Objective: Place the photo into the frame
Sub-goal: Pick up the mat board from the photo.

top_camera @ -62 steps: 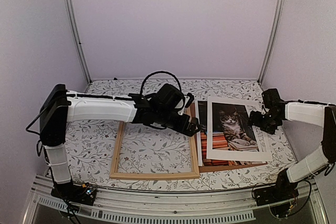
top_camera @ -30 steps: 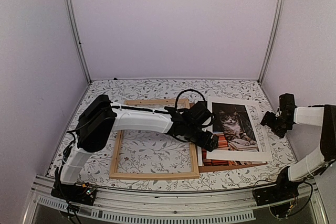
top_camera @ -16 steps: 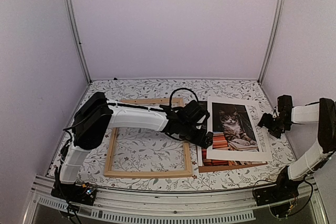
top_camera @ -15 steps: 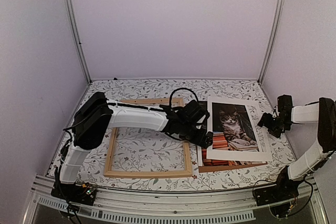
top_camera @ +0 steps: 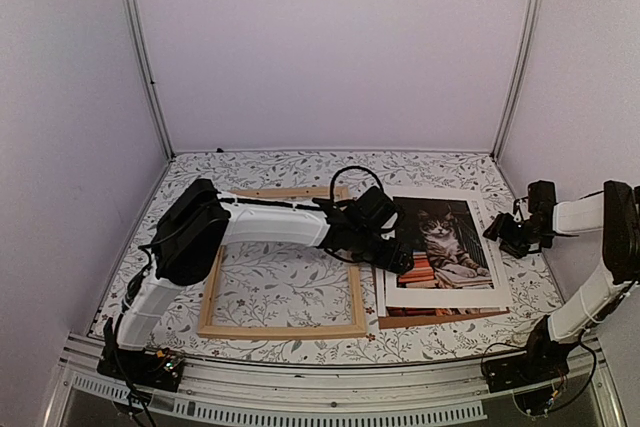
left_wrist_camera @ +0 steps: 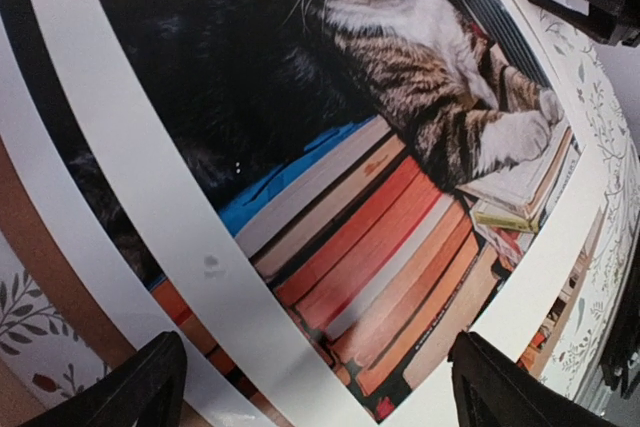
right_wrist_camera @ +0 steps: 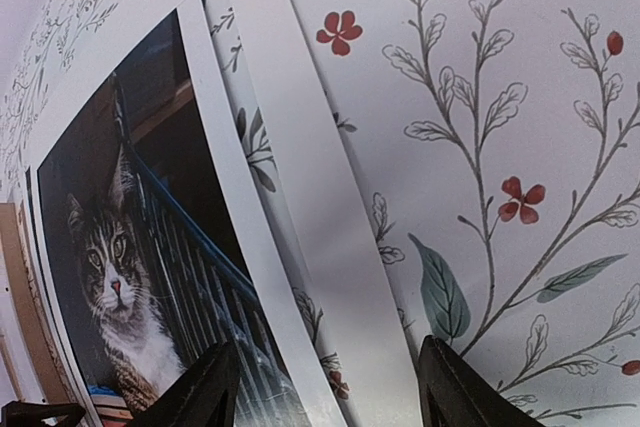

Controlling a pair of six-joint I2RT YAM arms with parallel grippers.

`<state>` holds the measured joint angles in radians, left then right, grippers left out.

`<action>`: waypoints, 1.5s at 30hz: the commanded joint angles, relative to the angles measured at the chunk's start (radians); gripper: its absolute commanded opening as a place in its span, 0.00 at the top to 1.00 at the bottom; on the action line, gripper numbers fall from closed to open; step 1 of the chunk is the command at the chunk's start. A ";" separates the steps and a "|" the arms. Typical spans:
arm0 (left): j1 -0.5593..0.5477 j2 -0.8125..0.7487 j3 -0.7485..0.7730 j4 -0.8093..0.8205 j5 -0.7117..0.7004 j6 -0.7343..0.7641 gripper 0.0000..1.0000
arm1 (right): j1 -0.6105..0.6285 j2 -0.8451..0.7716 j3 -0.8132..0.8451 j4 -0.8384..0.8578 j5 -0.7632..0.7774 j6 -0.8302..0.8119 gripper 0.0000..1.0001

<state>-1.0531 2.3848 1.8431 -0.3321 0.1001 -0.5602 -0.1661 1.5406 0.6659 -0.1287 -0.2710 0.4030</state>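
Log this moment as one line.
frame: empty, left of photo | photo: under mat, outside frame | left pincer: open above photo | right pincer: open, right of mat

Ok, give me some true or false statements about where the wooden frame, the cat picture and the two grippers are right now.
1. The light wooden picture frame holds nothing; the floral table cover shows through it. True.
2. The colour print of a grey tabby cat sits inside that frame. False: it lies to the right of the frame, on the brown backing board.
3. The white cut-out mat border lies over the print. True.
4. The left gripper is clamped on the frame. False: it hangs open above the print.
5. The right gripper is over the frame. False: it is at the mat's right edge, jaws apart.
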 commanded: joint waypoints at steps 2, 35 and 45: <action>0.021 0.059 0.042 -0.004 0.015 -0.040 0.06 | 0.000 0.021 -0.023 -0.024 -0.076 0.000 0.37; 0.024 0.047 -0.083 0.035 0.010 -0.087 0.08 | -0.001 -0.068 0.015 -0.103 -0.103 -0.024 0.50; 0.021 0.065 -0.083 0.037 0.001 -0.083 0.18 | -0.001 -0.074 -0.008 -0.071 -0.172 -0.007 0.56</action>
<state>-1.0420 2.3882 1.7996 -0.2222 0.0963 -0.6334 -0.1711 1.4788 0.6621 -0.2123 -0.4007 0.3885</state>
